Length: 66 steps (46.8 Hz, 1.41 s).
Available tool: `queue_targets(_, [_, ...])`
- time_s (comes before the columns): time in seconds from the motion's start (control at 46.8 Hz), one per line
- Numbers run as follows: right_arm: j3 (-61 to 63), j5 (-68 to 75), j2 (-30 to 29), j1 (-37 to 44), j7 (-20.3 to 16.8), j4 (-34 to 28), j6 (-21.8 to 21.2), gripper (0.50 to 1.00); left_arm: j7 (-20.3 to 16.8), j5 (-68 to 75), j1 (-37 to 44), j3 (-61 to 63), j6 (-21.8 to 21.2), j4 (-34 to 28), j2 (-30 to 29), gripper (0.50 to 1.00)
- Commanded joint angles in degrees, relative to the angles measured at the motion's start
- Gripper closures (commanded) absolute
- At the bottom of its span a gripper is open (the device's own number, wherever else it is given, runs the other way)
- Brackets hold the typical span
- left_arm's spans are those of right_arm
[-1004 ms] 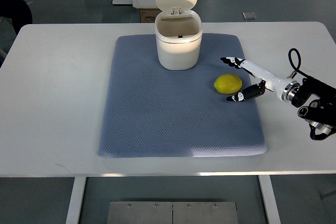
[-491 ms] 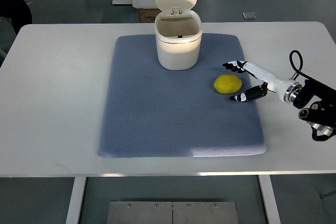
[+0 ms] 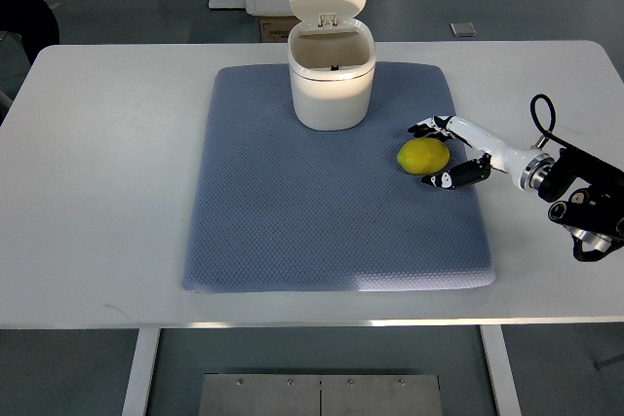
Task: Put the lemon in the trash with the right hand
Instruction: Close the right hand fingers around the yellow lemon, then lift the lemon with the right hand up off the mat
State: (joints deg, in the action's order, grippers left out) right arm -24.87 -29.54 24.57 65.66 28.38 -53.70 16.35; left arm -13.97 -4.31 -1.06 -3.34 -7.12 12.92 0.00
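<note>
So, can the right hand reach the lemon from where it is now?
Probably yes: the right hand is open right beside the lemon on the mat, with nothing between them.

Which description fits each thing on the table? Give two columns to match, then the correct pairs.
Things:
1. lemon
2. trash bin
3. mat
4. right robot hand

Descriptions:
a. blue-grey, lying flat on the table
b. lid flipped up, open
c. yellow, lying on the mat
d. fingers spread around the lemon

Pairs: 1-c, 2-b, 3-a, 4-d
</note>
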Motion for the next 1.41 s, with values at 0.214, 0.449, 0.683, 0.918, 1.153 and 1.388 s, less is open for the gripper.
queue_targets(0.214, [-0.09,0.09,-0.31,-0.01,0.09,0.08,-0.09,0.902,0.00,0.00,0.01,0.00,0.00,0.00,0.00,0.500])
queue_targets(0.449, [-0.88,0.62,-0.14,0.70,0.53,-0.01,-0.09,1.000,0.00,0.00,0.01,0.00,0.00,0.00,0.00,0.500])
queue_targets(0.683, [-0.62,5.27,0.57,2.10,0.62,-0.27,-0.09,1.000,0.00,0.00,0.01,0.00,0.00,0.00,0.00,0.500])
queue_targets(0.918, [-0.44,8.27,3.99,2.10,1.76,-0.44,-0.18,1.000,0.00,0.00,0.01,0.00,0.00,0.00,0.00,0.500])
queue_targets(1.153, [1.66,8.27,10.14,2.63,2.90,-0.18,-1.41,1.000,0.00,0.00,0.01,0.00,0.00,0.00,0.00,0.500])
queue_targets(1.388, [8.43,8.44,17.09,4.12,2.82,1.05,-8.35,1.000,0.00,0.00,0.01,0.00,0.00,0.00,0.00,0.500])
